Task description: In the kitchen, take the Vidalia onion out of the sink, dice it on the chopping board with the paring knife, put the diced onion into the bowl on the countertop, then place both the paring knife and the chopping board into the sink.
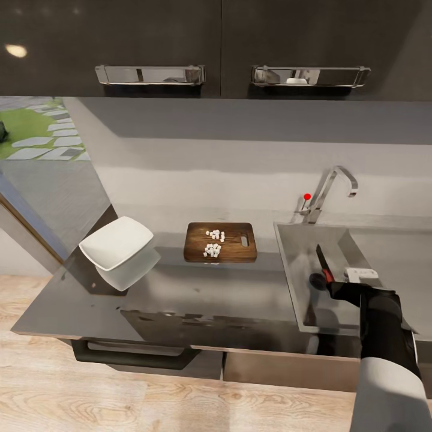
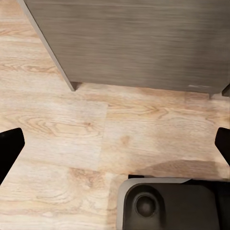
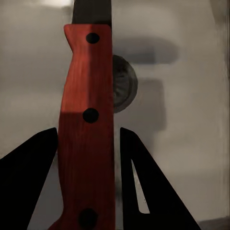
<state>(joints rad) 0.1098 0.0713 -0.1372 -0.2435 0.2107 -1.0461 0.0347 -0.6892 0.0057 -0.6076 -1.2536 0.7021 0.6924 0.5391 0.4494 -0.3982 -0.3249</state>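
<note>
White diced onion (image 1: 212, 242) sits on chopping board (image 1: 220, 242), not in bowl (image 1: 117, 242); right claw (image 1: 333, 284) clamped on paring knife (image 1: 323, 266) over sink (image 1: 294, 264); left claw (image 2: 115, 143) apart.

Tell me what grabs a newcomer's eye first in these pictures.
First, the red-handled, dark-bladed paring knife held in the right hand over the stainless steel sink, above its round drain. Next, the small white onion dice heaped on the dark brown wooden chopping board left of the sink. Further left, the white square bowl sits tilted on the glossy dark grey countertop.
</note>
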